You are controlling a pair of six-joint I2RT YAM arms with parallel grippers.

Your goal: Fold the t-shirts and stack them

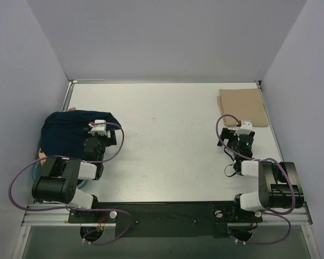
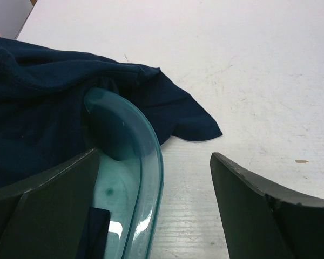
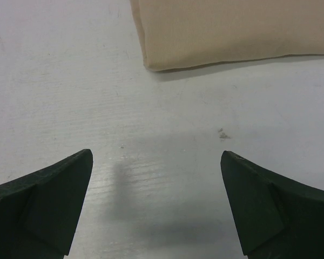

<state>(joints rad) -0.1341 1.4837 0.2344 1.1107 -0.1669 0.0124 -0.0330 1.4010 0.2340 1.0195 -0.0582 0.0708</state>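
A dark navy t-shirt [image 1: 70, 132] lies crumpled in a heap at the table's left, draped over a teal tub [image 2: 147, 162]. In the left wrist view the navy cloth [image 2: 43, 118] spills over the tub's rim onto the table. My left gripper [image 1: 103, 138] [image 2: 154, 156] is open at the heap's right edge. The tub's rim runs between its fingers, and they hold nothing. A tan-beige t-shirt [image 1: 243, 107] [image 3: 232, 27] lies folded flat at the back right. My right gripper [image 1: 238, 138] [image 3: 156, 156] is open over bare table just in front of it.
A sliver of pink cloth [image 1: 41, 156] peeks out at the heap's left edge. Grey walls close in the table at the back and on both sides. Bare white tabletop [image 1: 167, 135] lies between the two arms.
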